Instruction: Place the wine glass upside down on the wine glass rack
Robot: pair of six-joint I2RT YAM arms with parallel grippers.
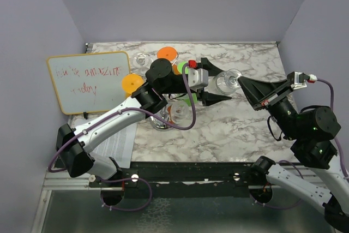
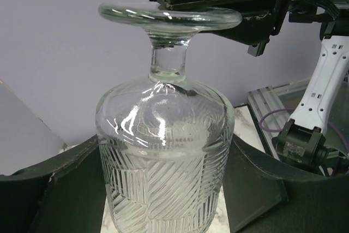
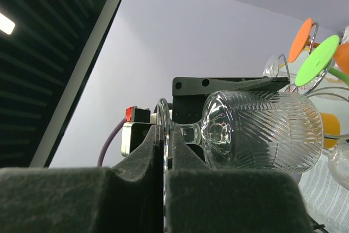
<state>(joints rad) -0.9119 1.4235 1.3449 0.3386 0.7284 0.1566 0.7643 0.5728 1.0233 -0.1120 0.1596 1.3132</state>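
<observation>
The shiny chrome wire wine glass rack (image 1: 161,123) stands left on the marble table (image 1: 245,129). Right of it and apart, the right pincer (image 3: 165,151) is clenched on the foot of the clear ribbed wine glass (image 3: 256,129). The left pincer (image 2: 166,145) grips the bowl.

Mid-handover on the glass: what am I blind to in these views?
- Top view: post and base of the wine glass rack, mostly hidden under the left arm.
- Left wrist view: rim of the wine glass, cut off by the bottom edge.
- Right wrist view: most of the rack, beyond the right edge.
</observation>
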